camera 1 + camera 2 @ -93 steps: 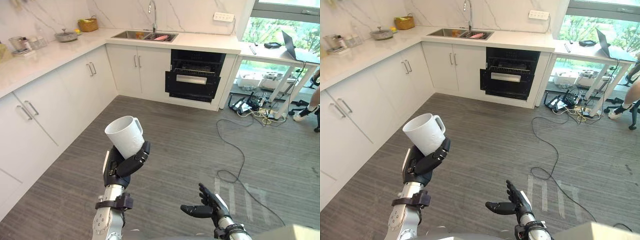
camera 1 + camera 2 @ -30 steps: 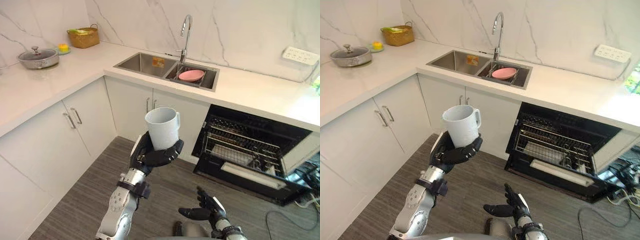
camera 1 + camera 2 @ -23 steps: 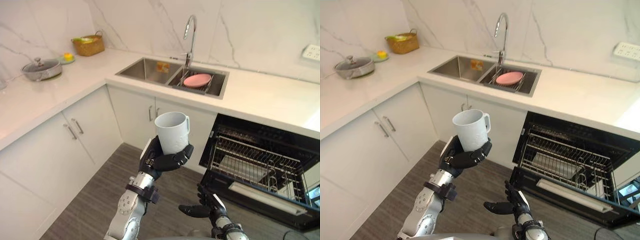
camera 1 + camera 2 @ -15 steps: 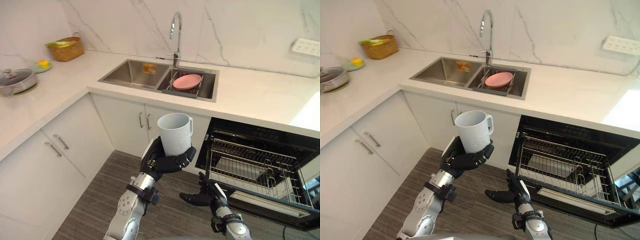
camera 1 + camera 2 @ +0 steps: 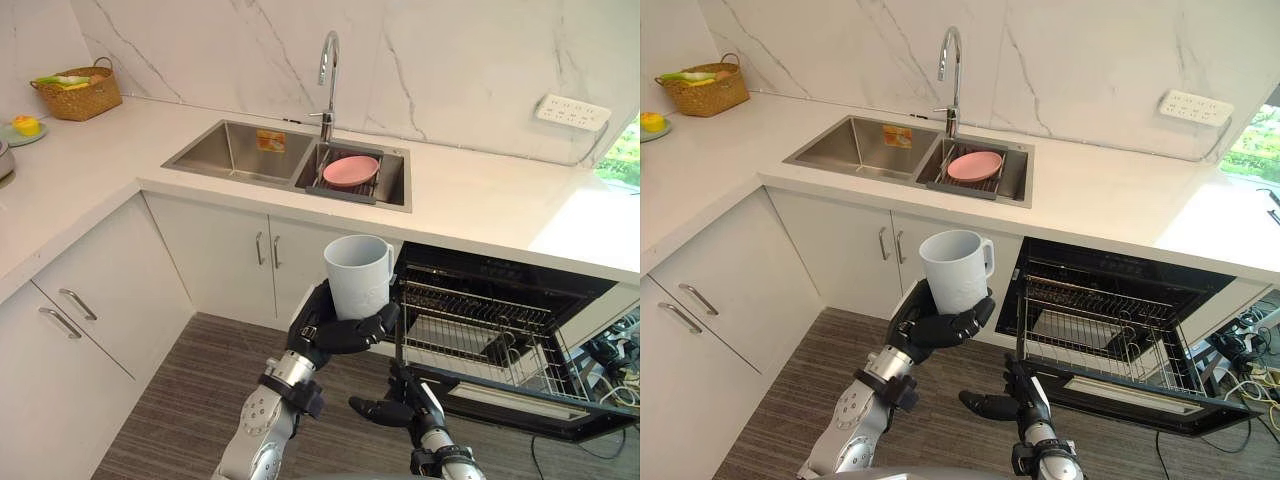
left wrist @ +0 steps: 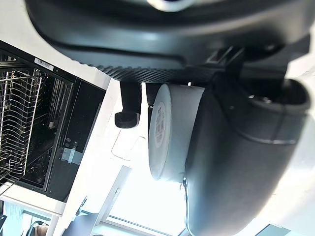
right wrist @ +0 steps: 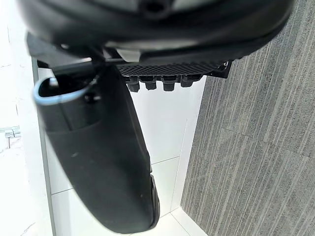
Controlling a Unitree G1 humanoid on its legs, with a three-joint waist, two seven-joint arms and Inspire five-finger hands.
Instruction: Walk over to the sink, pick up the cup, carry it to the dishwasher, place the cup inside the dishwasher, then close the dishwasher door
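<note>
A white cup (image 5: 357, 277) with a handle stands upright in my left hand (image 5: 330, 332), whose fingers curl round its base; the left wrist view shows the cup's side (image 6: 170, 130) against the palm. It hangs in the air just left of the open dishwasher (image 5: 500, 330), whose wire rack (image 5: 480, 335) is pulled out over the lowered door (image 5: 520, 405). My right hand (image 5: 395, 408) floats low in front of the door's left end, fingers straight and holding nothing. The sink (image 5: 285, 160) lies behind in the white counter.
A pink plate (image 5: 350, 170) lies in the sink's right basin under the tap (image 5: 325, 60). A wicker basket (image 5: 78, 95) stands at the counter's far left. White cabinets (image 5: 100, 310) run along the left. Grey floor (image 5: 190, 400) lies open below.
The camera has come closer, so the dishwasher sits nearer. The cup stays upright in my left hand; my right hand stays open and low.
</note>
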